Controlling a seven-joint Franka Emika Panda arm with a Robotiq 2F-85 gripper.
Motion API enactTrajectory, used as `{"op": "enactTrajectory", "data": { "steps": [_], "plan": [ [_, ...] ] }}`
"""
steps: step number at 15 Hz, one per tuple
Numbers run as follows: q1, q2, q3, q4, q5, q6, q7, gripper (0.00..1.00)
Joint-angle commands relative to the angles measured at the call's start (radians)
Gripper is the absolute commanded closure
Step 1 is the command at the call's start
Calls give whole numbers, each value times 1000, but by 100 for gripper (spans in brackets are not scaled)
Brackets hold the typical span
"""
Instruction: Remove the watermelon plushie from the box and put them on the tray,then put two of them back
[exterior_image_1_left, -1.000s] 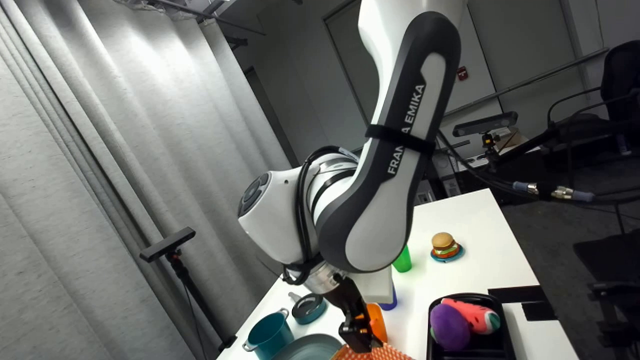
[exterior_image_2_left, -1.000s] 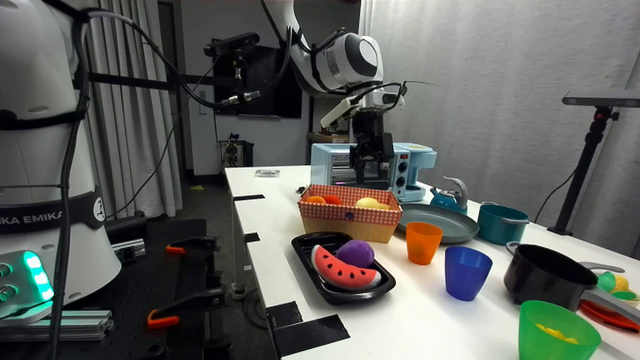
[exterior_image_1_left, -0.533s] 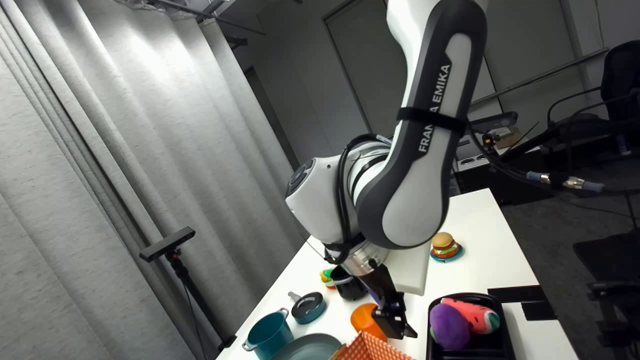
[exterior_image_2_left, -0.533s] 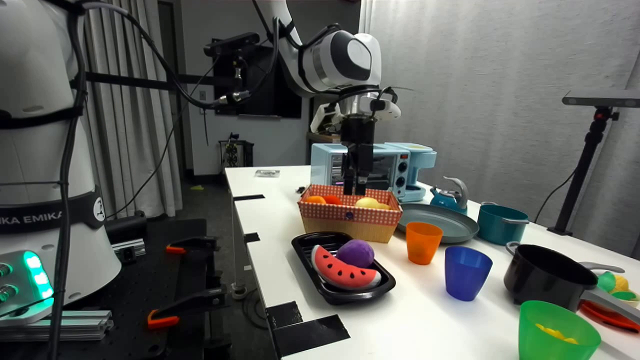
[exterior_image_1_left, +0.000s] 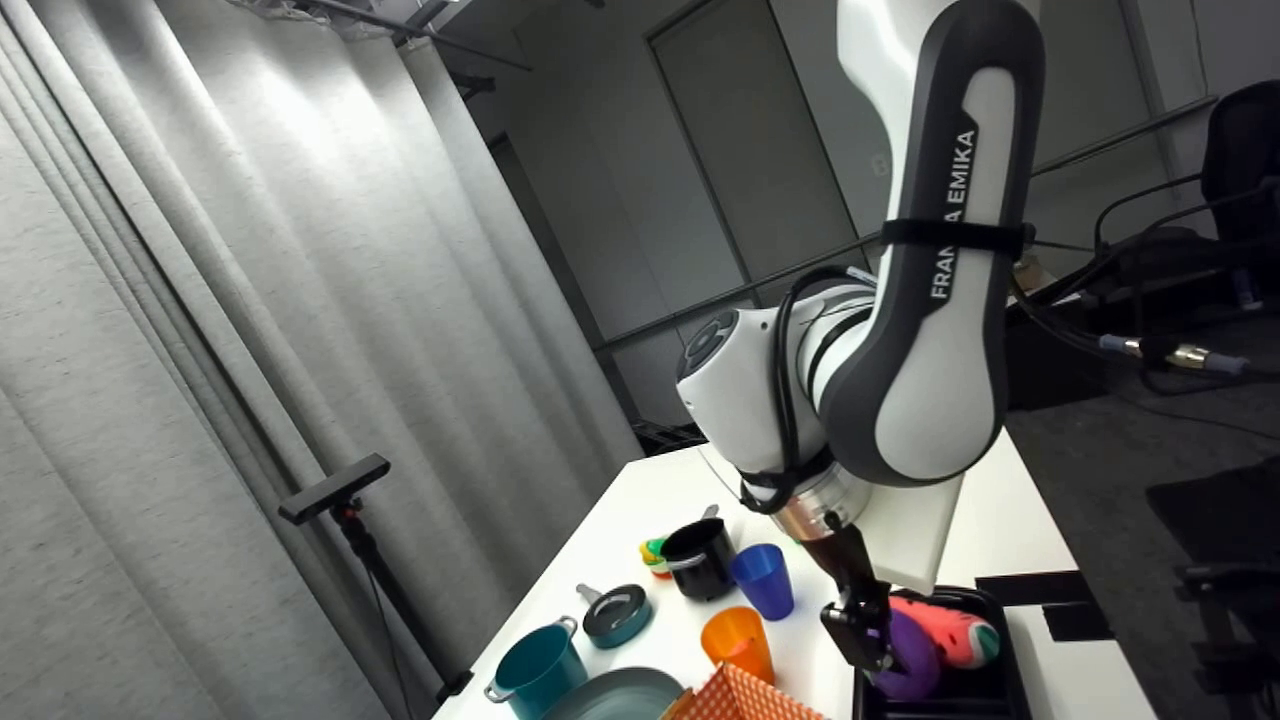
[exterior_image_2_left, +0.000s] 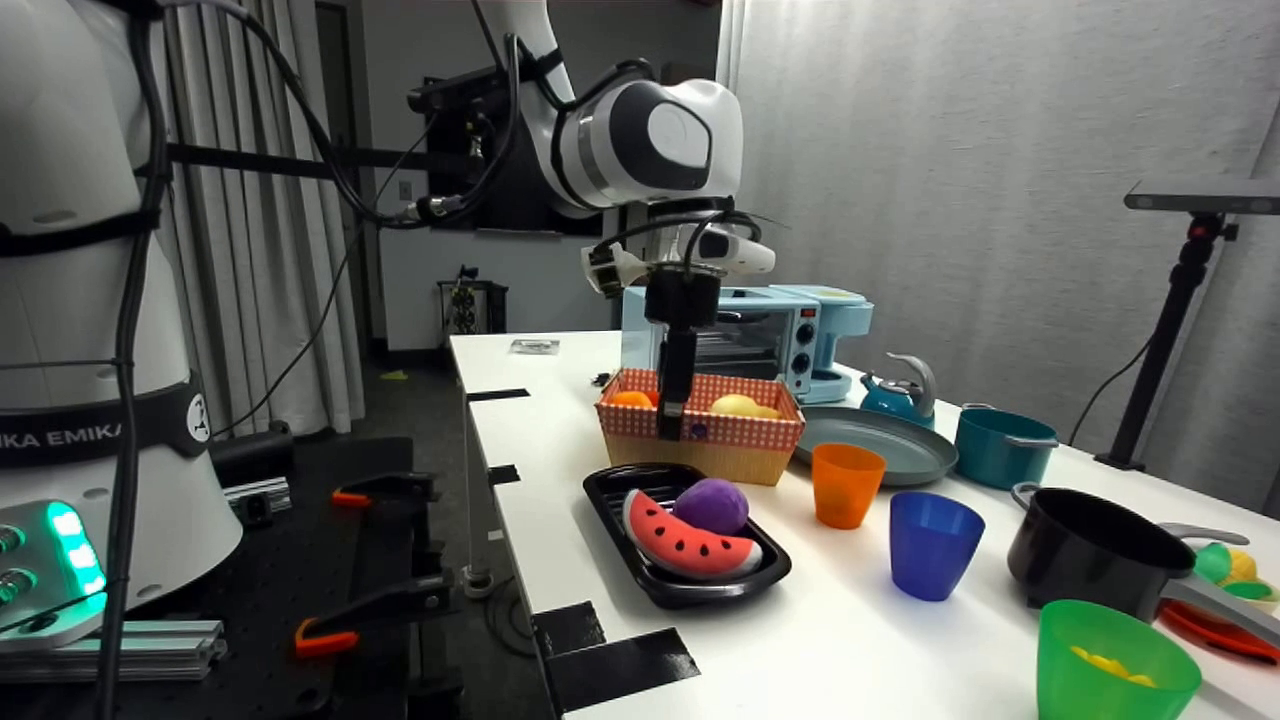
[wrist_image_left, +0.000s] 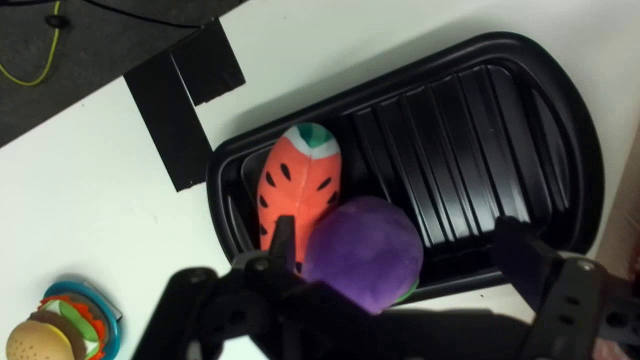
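Gripper (wrist_image_left: 396, 223) pointed down, jaws wide apart; purple toy (wrist_image_left: 367, 250) and part of the tray (wrist_image_left: 445, 145) showed between them in the wrist view. Watermelon (wrist_image_left: 300, 182) lay in the tray, at the end away from the box (exterior_image_2_left: 735, 448), just beside the purple toy. Box stood near the tray's other end, orange piece (exterior_image_2_left: 628, 399) and yellow piece (exterior_image_2_left: 735, 406) inside. Burger (wrist_image_left: 65, 325), on a blue plate (wrist_image_left: 115, 327), sat apart from the tray.

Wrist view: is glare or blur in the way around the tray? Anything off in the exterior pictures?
Wrist view: pale glare streaks part of the tray, the hand is dark and out of focus, the watermelon toy fairly clear; in an exterior view, the picture tilts and the curtain shows a bright patch; in an exterior view, the green lights glow nearly white.
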Motion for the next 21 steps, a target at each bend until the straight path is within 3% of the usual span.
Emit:
{"op": "enactTrajectory", "data": {
  "steps": [1,7,21],
  "plan": [
    [-31,-54,-20,-111,19,80,20,0],
    [-67,-39,-56,-153,9,117,-18,0],
    [-106,63,-55,-60,78,145,-218,0]
  ]
}}
